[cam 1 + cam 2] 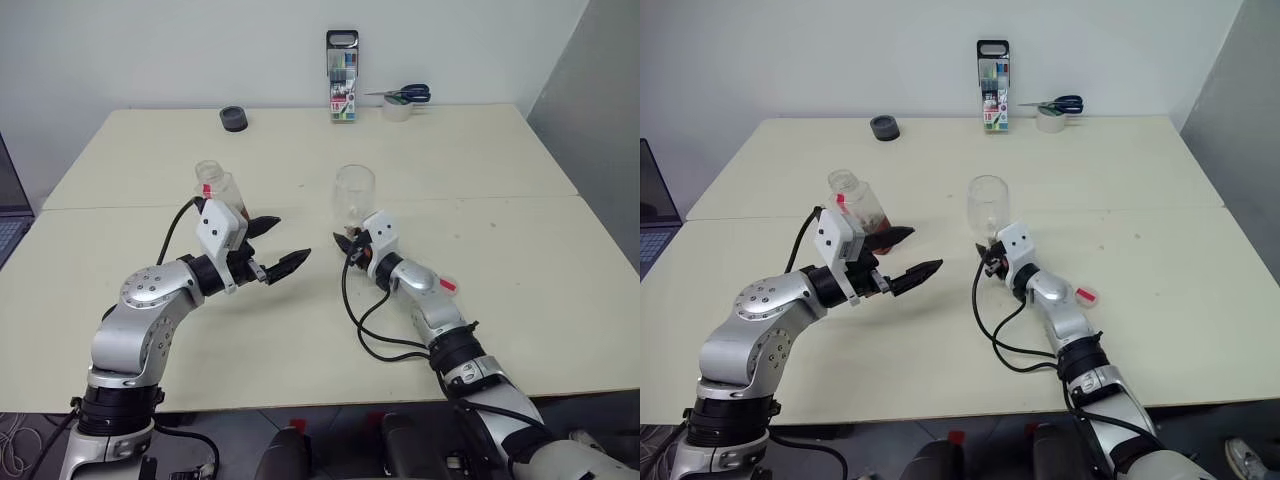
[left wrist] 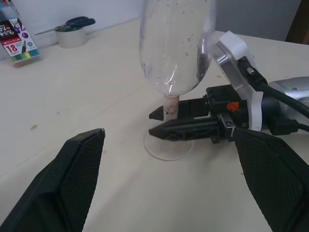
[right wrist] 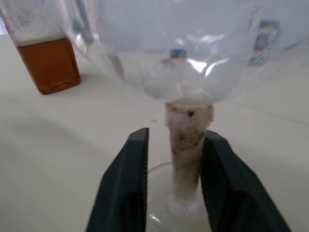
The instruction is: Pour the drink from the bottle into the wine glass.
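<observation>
The wine glass stands upright near the middle of the table, its bowl showing no drink. My right gripper is low at its stem, one finger on each side. The jaws are open: one finger lies against the stem, the other stands a little off it. The bottle stands uncapped to the left, with amber drink in its lower part. My left gripper hovers open in front of the bottle, pointing toward the glass and holding nothing.
A small red-pink cap lies beside my right forearm. At the back edge are a marker case, a tape roll with scissors and a black round object. A laptop sits at the far left.
</observation>
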Tool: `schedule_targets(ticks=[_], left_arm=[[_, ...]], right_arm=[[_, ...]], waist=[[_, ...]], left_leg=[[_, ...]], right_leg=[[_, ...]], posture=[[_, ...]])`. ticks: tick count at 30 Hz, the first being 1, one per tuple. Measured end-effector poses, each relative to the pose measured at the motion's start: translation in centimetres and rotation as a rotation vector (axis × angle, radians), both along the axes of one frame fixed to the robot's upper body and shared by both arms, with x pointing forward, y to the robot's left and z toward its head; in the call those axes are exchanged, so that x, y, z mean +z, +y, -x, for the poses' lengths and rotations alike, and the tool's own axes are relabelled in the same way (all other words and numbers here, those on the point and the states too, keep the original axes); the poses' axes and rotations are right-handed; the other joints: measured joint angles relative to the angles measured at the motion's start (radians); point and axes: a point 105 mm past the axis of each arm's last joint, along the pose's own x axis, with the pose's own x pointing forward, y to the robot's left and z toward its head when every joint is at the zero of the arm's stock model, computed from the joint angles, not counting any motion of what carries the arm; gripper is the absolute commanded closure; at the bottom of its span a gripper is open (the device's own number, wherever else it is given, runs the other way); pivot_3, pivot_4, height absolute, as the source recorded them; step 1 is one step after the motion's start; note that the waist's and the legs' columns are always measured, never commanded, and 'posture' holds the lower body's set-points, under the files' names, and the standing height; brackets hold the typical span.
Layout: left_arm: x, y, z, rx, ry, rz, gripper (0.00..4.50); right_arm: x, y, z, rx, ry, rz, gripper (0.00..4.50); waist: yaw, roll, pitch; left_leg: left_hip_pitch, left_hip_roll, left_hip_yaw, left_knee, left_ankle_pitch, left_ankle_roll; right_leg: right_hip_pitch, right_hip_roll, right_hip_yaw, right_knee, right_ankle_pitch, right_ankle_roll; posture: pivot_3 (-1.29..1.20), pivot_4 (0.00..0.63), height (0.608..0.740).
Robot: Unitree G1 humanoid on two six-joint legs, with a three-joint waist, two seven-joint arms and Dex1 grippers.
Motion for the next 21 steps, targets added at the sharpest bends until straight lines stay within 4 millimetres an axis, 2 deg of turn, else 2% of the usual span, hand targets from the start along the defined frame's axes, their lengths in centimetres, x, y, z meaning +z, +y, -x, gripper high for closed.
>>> schedule_targets(ticks=[5, 6, 13, 21], left_arm=[[0.2, 0.0, -0.1, 0.011, -0.011, 0.002, 0.00], [0.3, 0.0, -0.2, 0.012, -0.014, 0.002, 0.00], [0.7, -0.1, -0.2, 0.005, -0.032, 0.006, 0.00], [1.2, -0.5, -0.1, -0.015, -0.059, 0.038, 0.00]], right_arm=[[-0.1, 0.2, 0.1, 0.006, 0.009, -0.002, 0.16], [-0.1, 0.2, 0.1, 0.006, 0.010, -0.002, 0.02], [-0.1, 0.2, 0.0, 0.001, 0.028, -0.016, 0.02], [-0.3, -1.3, 0.5, -0.012, 0.030, -0.004, 0.02]], waist=[[0.000, 0.000, 0.000], [0.000, 0.000, 0.000], [0.001, 0.000, 0.000], [0.001, 0.000, 0.000]], left_leg=[[0.000, 0.000, 0.000, 0.000, 0.000, 0.000], [0.000, 0.000, 0.000, 0.000, 0.000, 0.000], [0.000, 0.000, 0.000, 0.000, 0.000, 0.000], [0.000, 0.000, 0.000, 0.000, 0.000, 0.000]], right_leg=[[0.000, 0.000, 0.000, 0.000, 0.000, 0.000], [0.000, 0.000, 0.000, 0.000, 0.000, 0.000], [0.000, 0.000, 0.000, 0.000, 0.000, 0.000], [0.000, 0.000, 0.000, 0.000, 0.000, 0.000]], posture=[[0.00, 0.150, 0.740], [0.00, 0.150, 0.740], [0.00, 0.150, 0.740], [0.00, 0.150, 0.740]])
